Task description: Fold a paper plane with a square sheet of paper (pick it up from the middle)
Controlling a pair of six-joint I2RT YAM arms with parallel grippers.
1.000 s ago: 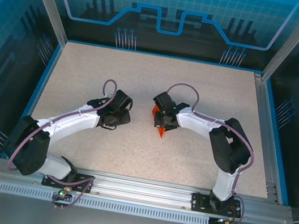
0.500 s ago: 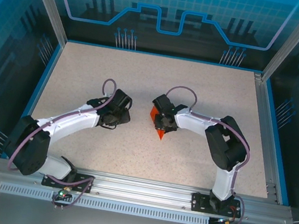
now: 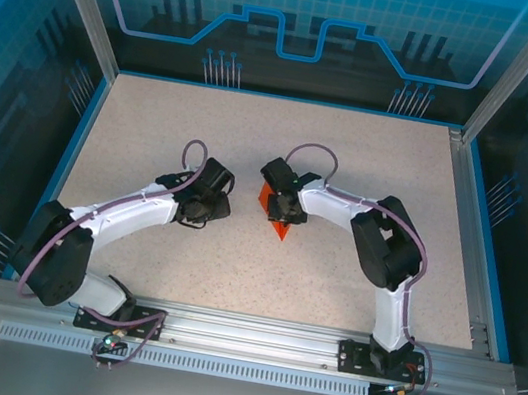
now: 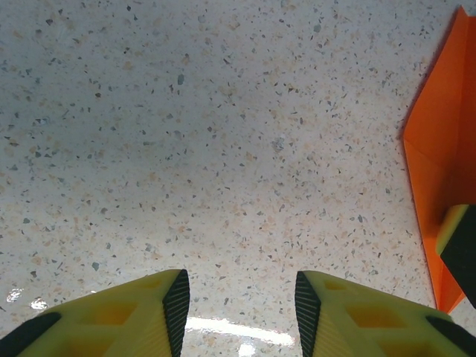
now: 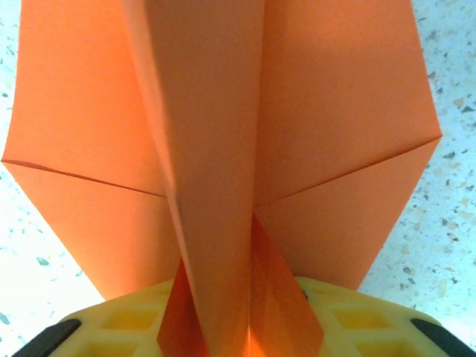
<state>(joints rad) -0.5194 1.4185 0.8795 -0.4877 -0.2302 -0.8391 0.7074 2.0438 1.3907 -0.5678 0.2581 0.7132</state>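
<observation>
**Figure. Folded paper on the worktop, with hazards of the next move.**

The paper [image 5: 342, 149] is lying on the worktop [image 4: 223, 149]. Its two side flaps are spreading flat and its centre ridge is rising between them, leaning a little toward one flap. The right claw [image 5: 242, 309] is straddling the near end of the paper's ridge, one finger on each side of the crease. The paper is hiding the pads, so it cannot be told whether they are pinching the ridge or standing just clear of it. The left claw [image 4: 242, 305] is hovering low over bare worktop just beside the paper's edge. It is released, with nothing between its fingers.

Likely hazards, as judged from this arrangement:

- **Slipping.** If the right claw is gripping only lightly, lifting or pulling is likely to let the thin paper slide or twist out of the fingers.
- **Springing open.** If the ridge is being let go before it is pressed down, the paper is likely to relax and the flaps to splay.
- **False crease.** Because the ridge is leaning, closing on the paper off its centre line risks setting a second, skewed fold and a lopsided plane.
- **Shoving.** The left claw, coming in low toward the paper's edge, could push the whole paper across the smooth worktop or buckle the nearest flap.
</observation>
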